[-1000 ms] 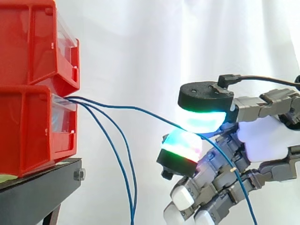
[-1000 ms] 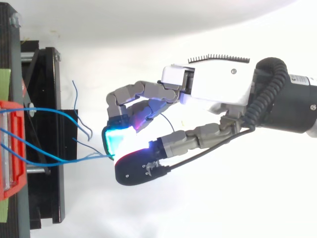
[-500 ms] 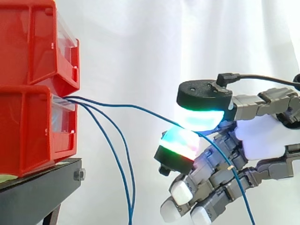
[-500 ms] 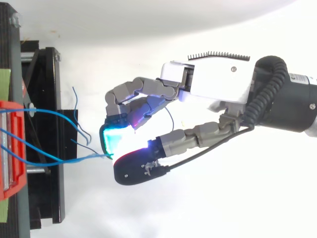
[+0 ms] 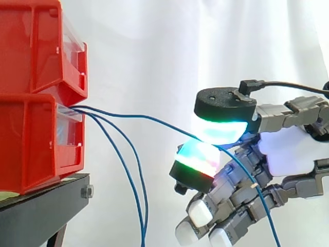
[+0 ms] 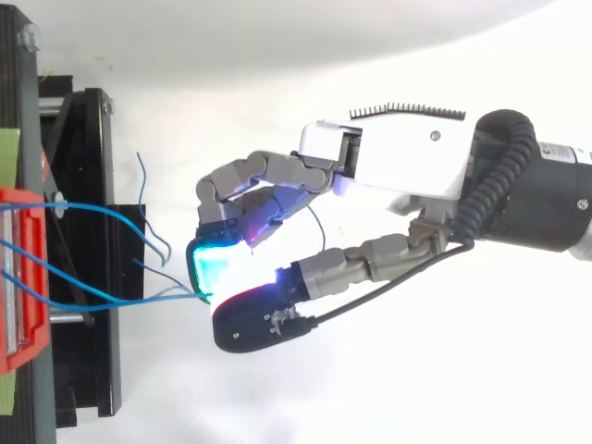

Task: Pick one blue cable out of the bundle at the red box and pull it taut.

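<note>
Several thin blue cables come out of the lower red box [image 5: 36, 139] at the left. One blue cable [image 5: 149, 119] runs from the box's front rightward in a shallow sag to my hand [image 5: 285, 149], then drops away below it. The hand is shut on this cable, pinching it between the cyan-glowing thumb pad [image 5: 222, 128] and a green and red glowing finger pad [image 5: 198, 160]. In the top view the same pinch sits at the pads' tips [image 6: 211, 294], right of the red box [image 6: 18, 277]. The other fingers curl underneath, holding nothing.
A second red bin [image 5: 36, 46] is stacked on the lower one, and both rest on a black stand [image 5: 41, 211]. Two other blue cables [image 5: 131, 180] hang loose from the box down past the stand. A white curtain is behind.
The hand has hardly moved, staying shut on the cable. Its lower curled fingers have risen slightly and shifted a little to the left.
</note>
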`<act>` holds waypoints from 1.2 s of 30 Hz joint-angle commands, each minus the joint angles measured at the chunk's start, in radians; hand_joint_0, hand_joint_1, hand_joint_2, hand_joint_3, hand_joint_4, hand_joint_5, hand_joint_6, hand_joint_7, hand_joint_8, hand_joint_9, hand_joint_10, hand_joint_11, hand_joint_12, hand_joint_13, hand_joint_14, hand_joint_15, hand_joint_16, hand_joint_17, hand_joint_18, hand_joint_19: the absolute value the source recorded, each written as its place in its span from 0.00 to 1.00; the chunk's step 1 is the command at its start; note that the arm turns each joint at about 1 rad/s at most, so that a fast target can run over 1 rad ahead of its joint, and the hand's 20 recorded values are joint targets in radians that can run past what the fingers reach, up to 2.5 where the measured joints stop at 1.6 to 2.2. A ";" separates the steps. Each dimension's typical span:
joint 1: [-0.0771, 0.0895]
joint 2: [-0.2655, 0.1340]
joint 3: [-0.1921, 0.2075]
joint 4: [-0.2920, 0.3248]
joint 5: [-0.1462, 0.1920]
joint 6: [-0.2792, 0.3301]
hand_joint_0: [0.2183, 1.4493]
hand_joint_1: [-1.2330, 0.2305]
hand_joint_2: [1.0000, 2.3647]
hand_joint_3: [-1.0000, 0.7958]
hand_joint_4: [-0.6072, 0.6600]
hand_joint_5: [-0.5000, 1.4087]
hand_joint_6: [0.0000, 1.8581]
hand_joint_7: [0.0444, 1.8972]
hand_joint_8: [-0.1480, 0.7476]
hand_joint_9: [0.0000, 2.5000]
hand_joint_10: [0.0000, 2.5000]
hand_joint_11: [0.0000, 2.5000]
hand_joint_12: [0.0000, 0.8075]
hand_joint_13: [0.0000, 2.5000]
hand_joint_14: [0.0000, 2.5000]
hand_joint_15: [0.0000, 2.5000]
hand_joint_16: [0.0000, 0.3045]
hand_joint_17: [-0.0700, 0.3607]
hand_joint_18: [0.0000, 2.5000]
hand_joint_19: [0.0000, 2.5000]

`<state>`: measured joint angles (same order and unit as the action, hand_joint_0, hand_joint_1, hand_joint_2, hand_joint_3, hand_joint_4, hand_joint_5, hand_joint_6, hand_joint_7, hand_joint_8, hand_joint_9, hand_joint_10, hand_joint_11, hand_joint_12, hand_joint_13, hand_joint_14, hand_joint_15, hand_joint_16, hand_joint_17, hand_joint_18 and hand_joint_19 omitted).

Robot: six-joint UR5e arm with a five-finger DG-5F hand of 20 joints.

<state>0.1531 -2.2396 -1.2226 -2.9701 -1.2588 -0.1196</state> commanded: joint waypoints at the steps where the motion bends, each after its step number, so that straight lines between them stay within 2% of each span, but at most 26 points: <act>1: 0.000 0.000 0.000 0.000 0.002 0.000 0.34 0.29 0.02 0.54 0.56 0.21 0.44 0.69 0.53 0.32 0.00 0.17 0.49 0.19 0.00 0.09 0.19 0.47 0.22 0.12; 36: -0.001 0.000 0.000 0.000 0.002 0.000 0.33 0.30 0.02 0.53 0.58 0.21 0.45 0.68 0.53 0.33 0.01 0.17 0.48 0.19 0.00 0.09 0.19 0.47 0.23 0.13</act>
<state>0.1519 -2.2391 -1.2226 -2.9698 -1.2565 -0.1197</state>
